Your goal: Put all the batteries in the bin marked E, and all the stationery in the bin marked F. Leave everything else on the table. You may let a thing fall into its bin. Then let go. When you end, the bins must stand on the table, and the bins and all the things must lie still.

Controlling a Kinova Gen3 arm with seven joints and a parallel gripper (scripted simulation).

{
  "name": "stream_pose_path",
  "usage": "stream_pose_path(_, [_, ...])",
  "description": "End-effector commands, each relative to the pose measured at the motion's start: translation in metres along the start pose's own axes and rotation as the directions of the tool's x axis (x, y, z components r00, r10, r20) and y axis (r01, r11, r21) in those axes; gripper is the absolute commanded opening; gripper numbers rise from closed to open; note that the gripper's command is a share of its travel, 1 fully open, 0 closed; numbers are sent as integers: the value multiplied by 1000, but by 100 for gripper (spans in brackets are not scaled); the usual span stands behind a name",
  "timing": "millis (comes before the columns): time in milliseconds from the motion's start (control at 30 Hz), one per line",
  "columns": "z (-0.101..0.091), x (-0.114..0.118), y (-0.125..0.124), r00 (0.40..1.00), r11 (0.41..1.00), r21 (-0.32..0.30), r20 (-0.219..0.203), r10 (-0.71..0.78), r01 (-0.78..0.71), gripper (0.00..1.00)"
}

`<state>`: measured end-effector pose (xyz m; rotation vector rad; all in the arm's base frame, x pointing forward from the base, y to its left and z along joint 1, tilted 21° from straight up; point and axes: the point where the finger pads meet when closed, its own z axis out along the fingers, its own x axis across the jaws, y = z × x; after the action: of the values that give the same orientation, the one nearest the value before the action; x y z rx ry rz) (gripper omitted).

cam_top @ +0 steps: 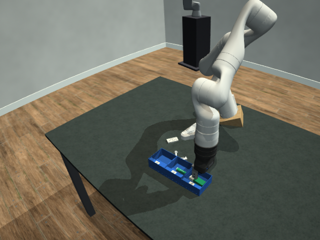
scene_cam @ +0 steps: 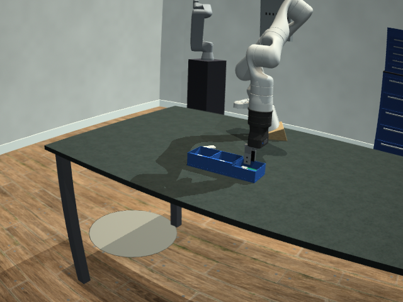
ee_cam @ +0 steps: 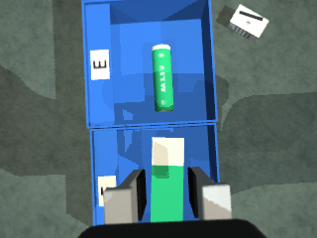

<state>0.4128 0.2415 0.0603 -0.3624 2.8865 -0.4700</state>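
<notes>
A blue three-part bin (cam_top: 168, 176) (scene_cam: 221, 169) (ee_cam: 89, 99) stands on the table. A green AA battery (cam_top: 180, 170) (ee_cam: 163, 78) lies in the middle part, marked E (ee_cam: 100, 64). A green and white eraser (cam_top: 199, 181) (scene_cam: 249, 168) (ee_cam: 167, 154) lies on the floor of the end part, whose label is partly hidden by a finger. My gripper (cam_top: 194, 176) (scene_cam: 248, 158) (ee_cam: 166, 184) hangs in that end part, open, with its fingers on either side of the eraser and a small gap on each side.
Behind the bin lie a small white bolt (cam_top: 176, 152) (cam_top: 184, 157), a white domino (cam_top: 172, 139) and a wooden wedge (cam_top: 233, 120) (scene_cam: 279, 134). A small white part (ee_cam: 249, 21) lies beside the bin. The bin's far part (cam_top: 161, 155) holds nothing.
</notes>
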Motion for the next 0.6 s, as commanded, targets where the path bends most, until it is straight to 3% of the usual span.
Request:
stream_pose_path(0, [-6, 0, 2, 1000, 1000, 0, 1, -2, 2, 62])
stream_pose_path(167, [-28, 0, 2, 1000, 1000, 0, 1, -1, 1, 62])
stream_pose_path(567, [-26, 0, 2, 1000, 1000, -2, 1, -5, 5, 62])
